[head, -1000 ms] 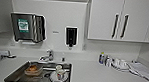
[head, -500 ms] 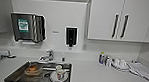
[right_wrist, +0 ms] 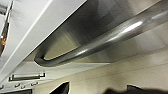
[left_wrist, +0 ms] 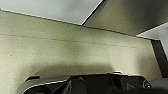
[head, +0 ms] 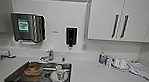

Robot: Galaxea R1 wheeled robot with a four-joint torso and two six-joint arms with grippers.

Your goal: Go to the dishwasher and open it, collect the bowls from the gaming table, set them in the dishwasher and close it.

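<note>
Ahead of me runs a pale countertop (head: 93,75) with a steel sink (head: 15,74) sunk into it, a tap (head: 49,55) standing at its back edge. On the white wall (head: 59,18) above hang a metal towel dispenser (head: 27,27) and a small black dispenser (head: 71,36). White upper cabinets (head: 104,18) with dark bar handles fill the right, and below me lies speckled beige floor (left_wrist: 62,55).

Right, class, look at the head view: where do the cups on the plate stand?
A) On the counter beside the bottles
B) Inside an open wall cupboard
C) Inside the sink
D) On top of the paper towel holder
C: the cups stand on a plate inside the steel sink, right of the brown dish.
</note>
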